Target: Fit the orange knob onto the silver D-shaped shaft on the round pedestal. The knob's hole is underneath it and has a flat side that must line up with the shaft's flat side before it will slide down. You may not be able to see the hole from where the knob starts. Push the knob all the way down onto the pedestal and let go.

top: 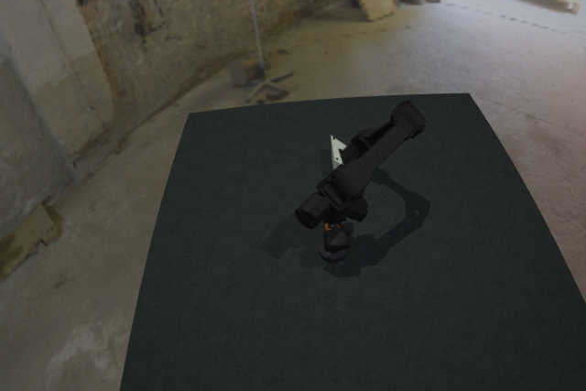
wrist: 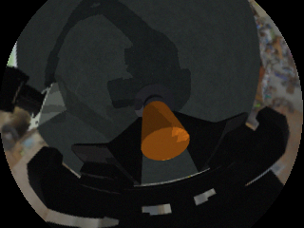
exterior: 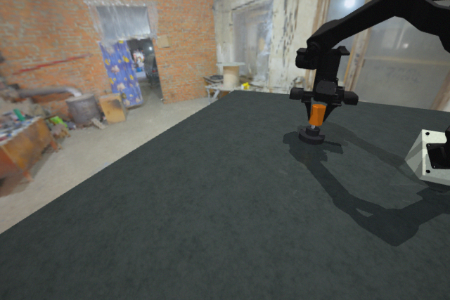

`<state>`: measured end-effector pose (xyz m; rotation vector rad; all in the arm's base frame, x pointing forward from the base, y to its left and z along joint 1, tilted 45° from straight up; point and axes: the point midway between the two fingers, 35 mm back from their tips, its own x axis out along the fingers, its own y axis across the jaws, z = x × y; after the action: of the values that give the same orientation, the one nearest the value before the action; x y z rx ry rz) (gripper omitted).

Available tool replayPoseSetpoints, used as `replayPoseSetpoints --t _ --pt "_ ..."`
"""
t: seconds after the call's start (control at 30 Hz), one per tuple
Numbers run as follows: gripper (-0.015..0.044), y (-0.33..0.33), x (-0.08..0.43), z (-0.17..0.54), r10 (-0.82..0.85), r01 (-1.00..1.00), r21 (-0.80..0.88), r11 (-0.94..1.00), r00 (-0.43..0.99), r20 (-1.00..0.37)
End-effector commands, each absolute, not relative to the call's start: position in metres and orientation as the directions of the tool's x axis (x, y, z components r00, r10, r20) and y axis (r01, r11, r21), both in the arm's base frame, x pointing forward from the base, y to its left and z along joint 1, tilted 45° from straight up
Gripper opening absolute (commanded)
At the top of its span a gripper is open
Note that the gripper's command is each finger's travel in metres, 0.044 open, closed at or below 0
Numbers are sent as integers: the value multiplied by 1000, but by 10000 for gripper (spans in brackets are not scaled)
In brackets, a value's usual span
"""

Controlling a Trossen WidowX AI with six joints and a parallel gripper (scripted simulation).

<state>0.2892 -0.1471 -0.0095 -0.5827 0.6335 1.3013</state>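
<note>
The orange knob (top: 328,227) (exterior: 317,115) (wrist: 164,142) is held between the fingers of my gripper (exterior: 316,121), which is shut on it. In the exterior view the knob is nearly upright, leaning slightly, just above the round dark pedestal (top: 333,256) (exterior: 311,138) (wrist: 153,89). A short piece of the silver shaft (exterior: 313,127) shows between the knob's lower end and the pedestal's raised middle. The knob is not down on the pedestal. The hole, the shaft's flat side and whether the shaft's tip is in the hole are hidden.
The dark table (top: 236,306) (exterior: 218,198) bears the pedestal. The arm's white base plate (top: 336,152) (exterior: 429,159) stands behind the pedestal in the top view and at the right edge in the exterior view. The arm's shadow falls around the pedestal.
</note>
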Motion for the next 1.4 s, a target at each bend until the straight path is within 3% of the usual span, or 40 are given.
replayPoseSetpoints --t 0.0,0.2,1.37 --pt "0 -149 290 -6 679 -986 -65 154 154 -718" --pt "0 -150 293 -5 679 -981 -191 20 154 -718" --pt "0 -149 290 -10 679 -981 -191 20 154 -718"
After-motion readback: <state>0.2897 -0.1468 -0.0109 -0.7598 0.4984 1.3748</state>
